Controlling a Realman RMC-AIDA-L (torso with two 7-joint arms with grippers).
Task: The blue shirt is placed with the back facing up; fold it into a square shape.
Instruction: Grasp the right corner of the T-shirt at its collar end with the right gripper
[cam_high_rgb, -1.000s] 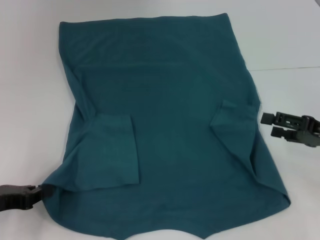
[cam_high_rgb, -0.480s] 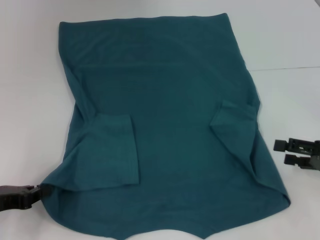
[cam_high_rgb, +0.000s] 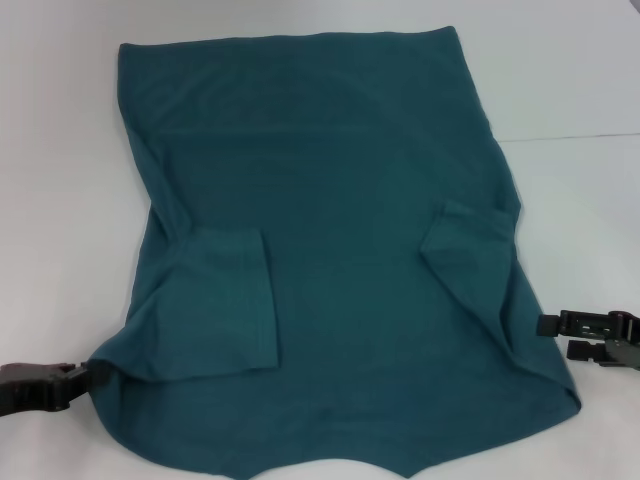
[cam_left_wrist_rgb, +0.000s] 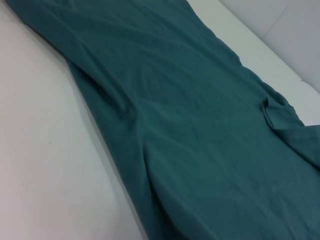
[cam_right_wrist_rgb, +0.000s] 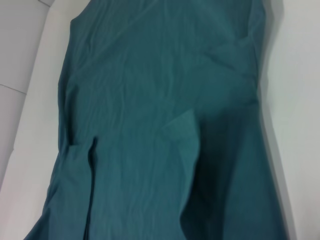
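The large dark teal-blue short-sleeved cloth T-shirt (cam_high_rgb: 330, 250) lies spread flat on the white desk (cam_high_rgb: 560, 80), plain side up, with both sleeves folded inward over the body. The folded left sleeve (cam_high_rgb: 225, 300) makes a neat rectangle; the folded right sleeve (cam_high_rgb: 470, 255) is smaller and more crumpled.

Only the head view shows the pincers. The left pincer (cam_high_rgb: 78, 382), dark and blocky, sits at the shirt's near left corner with its tips touching the cloth edge; whether it is pinching the fabric or merely meets it, I cannot tell. The right pincer (cam_high_rgb: 552, 335) is low at the shirt's near right edge, its two black fingers (cam_high_rgb: 585, 322) spread apart, the upper tip just meeting the cloth.

The left wrist view shows none of its own fingers, only the shirt (cam_left_wrist_rgb: 200, 125) running diagonally over the desk (cam_left_wrist_rgb: 45, 165), with a soft ridge along its side. The right wrist view likewise shows only the shirt (cam_right_wrist_rgb: 150, 100) with both folded sleeves and a seam in the desk surface (cam_right_wrist_rgb: 20, 75).

No lettering, label or brand can be read in any view.
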